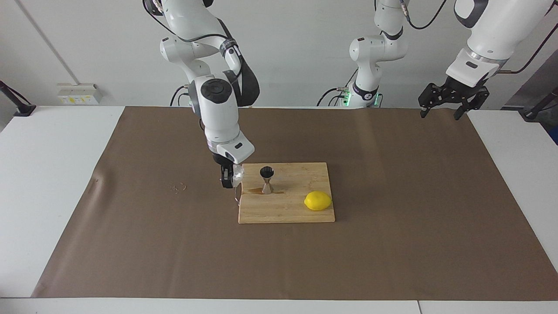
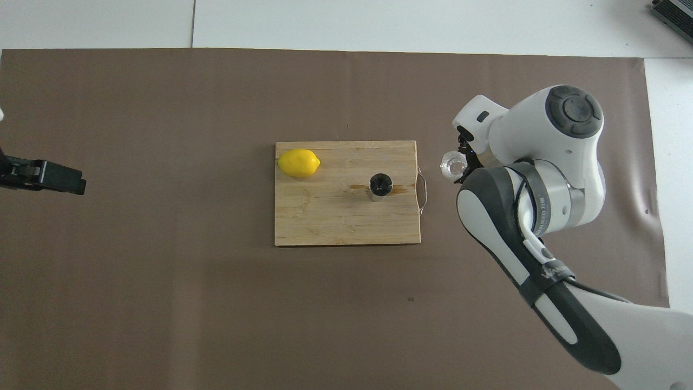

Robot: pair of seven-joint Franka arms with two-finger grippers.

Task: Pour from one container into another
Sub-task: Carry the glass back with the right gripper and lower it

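Observation:
The clear crinkled cup hangs in the air just off the cutting board's edge, toward the right arm's end of the table. My right gripper is shut on it, and from above the cup's mouth looks round, so it is roughly upright. The steel hourglass jigger stands upright on the wooden cutting board, apart from the cup. A brown wet streak lies on the board by the jigger's foot. My left gripper waits open above the paper's edge at its own end.
A yellow lemon lies on the board's corner farthest from the robots, toward the left arm's end. Brown paper covers the table. A small scuffed mark shows on the paper toward the right arm's end.

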